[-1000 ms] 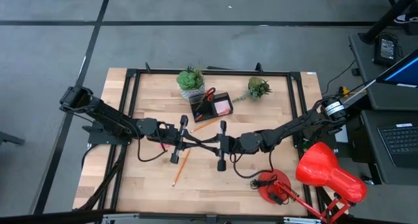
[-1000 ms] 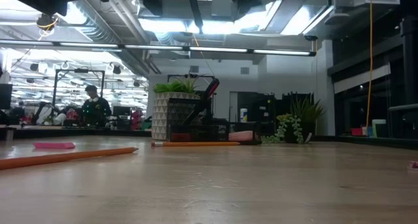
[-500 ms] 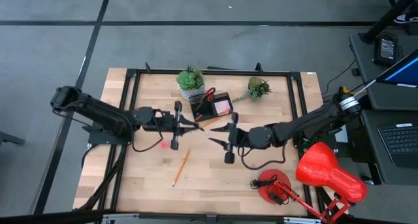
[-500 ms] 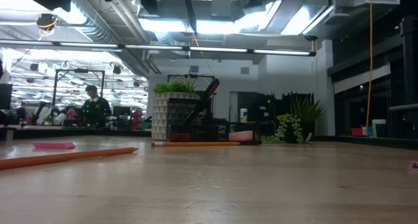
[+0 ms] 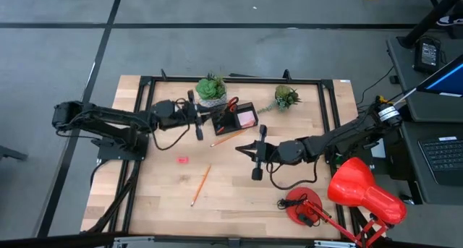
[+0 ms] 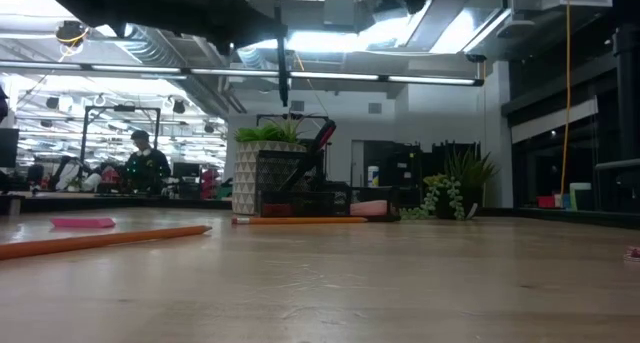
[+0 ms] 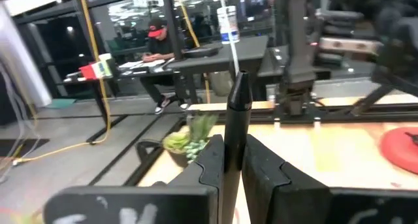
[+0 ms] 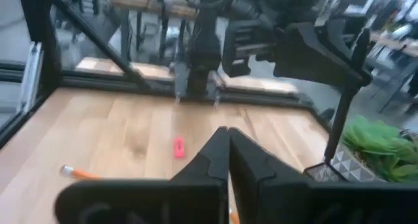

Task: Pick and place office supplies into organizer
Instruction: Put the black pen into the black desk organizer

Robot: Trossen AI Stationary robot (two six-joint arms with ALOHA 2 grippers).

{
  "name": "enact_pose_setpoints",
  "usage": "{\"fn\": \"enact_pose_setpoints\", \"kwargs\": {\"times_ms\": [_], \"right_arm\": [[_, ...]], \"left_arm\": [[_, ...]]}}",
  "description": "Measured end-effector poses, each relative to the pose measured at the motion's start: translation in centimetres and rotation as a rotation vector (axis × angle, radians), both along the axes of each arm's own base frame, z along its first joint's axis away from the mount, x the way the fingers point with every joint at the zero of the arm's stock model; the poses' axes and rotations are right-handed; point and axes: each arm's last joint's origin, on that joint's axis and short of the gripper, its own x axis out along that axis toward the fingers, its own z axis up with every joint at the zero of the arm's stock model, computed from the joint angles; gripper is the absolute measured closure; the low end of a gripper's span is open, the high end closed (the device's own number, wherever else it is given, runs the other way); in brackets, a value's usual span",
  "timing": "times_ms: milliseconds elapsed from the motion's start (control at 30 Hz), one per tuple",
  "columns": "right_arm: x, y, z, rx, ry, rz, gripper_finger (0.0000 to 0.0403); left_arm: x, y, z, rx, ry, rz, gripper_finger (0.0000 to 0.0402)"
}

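Done so far: you already have the red-handled scissors (image 5: 232, 103) standing in the black organizer (image 5: 230, 120) at upper centre of the high view, with the pink sticky-note pad (image 5: 247, 118) lying in its right compartment.
In hand: your left gripper (image 5: 199, 116) is clenched on the black pen (image 7: 234, 132), which stands up between its fingers in the left wrist view; in the high view the gripper sits just left of the organizer, beside the potted plant (image 5: 211, 90).
Left to do: one orange pencil (image 5: 228, 137) lies on the bench (image 5: 166, 204) just below the organizer; the other orange pencil (image 5: 200, 185) lies lower, left of centre; a small red eraser (image 5: 182, 160) rests apart at centre left. By my reading that leaves the pen drop plus three more pieces; I see only this one eraser.
Right side: your right gripper (image 5: 243, 148) is empty and pinched closed at mid frame, right of the upper pencil and clear of it.
Changed since a second ago: then both grippers met at the middle of the bench, close together over the pencils. Since, the left arm has carried the pen up the high view to the organizer's side, and the right has backed off slightly to the right. Pencils and eraser have not shifted.
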Motion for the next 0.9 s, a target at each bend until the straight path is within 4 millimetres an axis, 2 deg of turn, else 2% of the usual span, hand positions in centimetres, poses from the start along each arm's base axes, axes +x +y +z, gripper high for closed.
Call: {"fn": "enact_pose_setpoints", "kwargs": {"times_ms": [233,333,533,900], "right_arm": [[-1.9,-2.3,-3.9,0.067,-0.134,-0.049,0.0396],[-2.4,-3.3,-3.8,0.097,-0.220,-0.062,0.0400],[-2.3,-3.9,-4.3,0.093,-0.192,-0.017,0.0398],[-2.3,-4.0,-4.3,0.055,-0.183,-0.014,0.0399]], "left_arm": [[0.1,2.9,-1.0,-0.043,0.032,0.049,0.0376],[0.5,4.0,-2.2,-0.074,0.074,0.084,0.0376],[1.6,5.5,-4.3,-0.111,0.110,0.130,0.0376],[2.8,6.3,-7.9,-0.184,0.211,0.145,0.0376]]}}
